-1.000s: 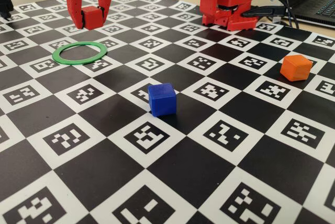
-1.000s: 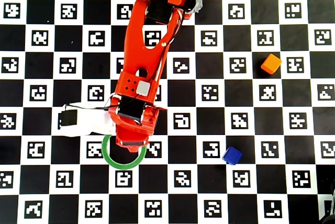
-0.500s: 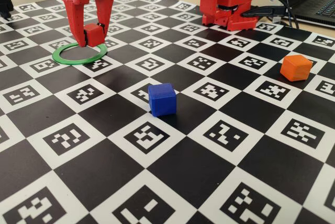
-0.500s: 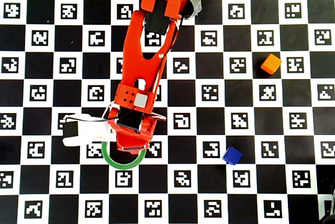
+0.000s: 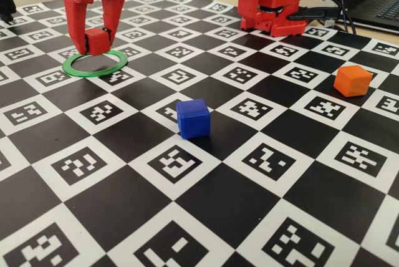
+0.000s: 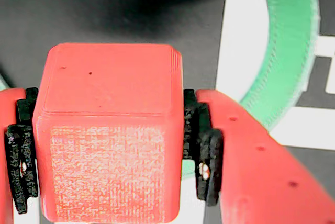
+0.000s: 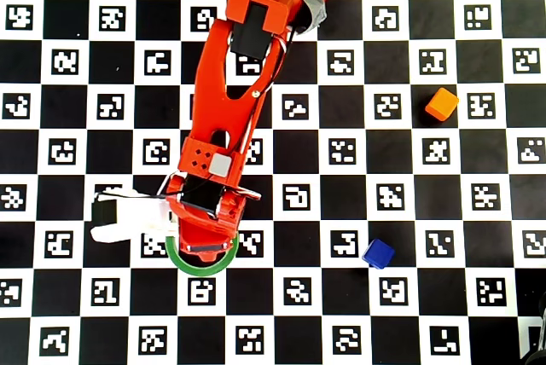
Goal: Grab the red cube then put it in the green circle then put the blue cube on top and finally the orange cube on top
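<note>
Red cube pinched in the jaws, hanging over the green circle.

Your gripper (image 5: 95,37) has its jaws pinching the red cube (image 5: 96,40) on two opposite faces; in the wrist view the black pads (image 6: 204,150) sit flush against the cube (image 6: 107,135) on both sides. In the fixed view the cube sits over the back part of the green circle (image 5: 95,64); can't tell if it touches the worktop (image 5: 206,198). Overhead, the arm (image 7: 226,118) covers the cube, only the ring's near arc (image 7: 202,266) shows. Blue cube (image 5: 192,118) is on the checkered worktop well to the right of the circle and nearer the camera; orange cube (image 5: 352,80) is farther right again, well apart from both.
</note>
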`<state>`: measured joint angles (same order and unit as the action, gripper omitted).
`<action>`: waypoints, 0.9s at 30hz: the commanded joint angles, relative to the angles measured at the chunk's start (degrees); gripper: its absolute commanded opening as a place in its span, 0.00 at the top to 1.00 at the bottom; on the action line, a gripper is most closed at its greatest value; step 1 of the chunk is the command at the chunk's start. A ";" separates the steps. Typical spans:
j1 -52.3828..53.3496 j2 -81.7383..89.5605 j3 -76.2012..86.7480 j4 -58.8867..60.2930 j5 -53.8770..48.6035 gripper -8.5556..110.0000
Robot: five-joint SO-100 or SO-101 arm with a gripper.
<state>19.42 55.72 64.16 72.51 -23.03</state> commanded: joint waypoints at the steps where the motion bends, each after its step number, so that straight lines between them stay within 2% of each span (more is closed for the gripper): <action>1: 0.79 0.97 -3.16 -1.23 -0.53 0.90; 27: 1.23 0.53 2.46 -4.39 -1.32 0.90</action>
<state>19.86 53.79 66.97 68.55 -23.73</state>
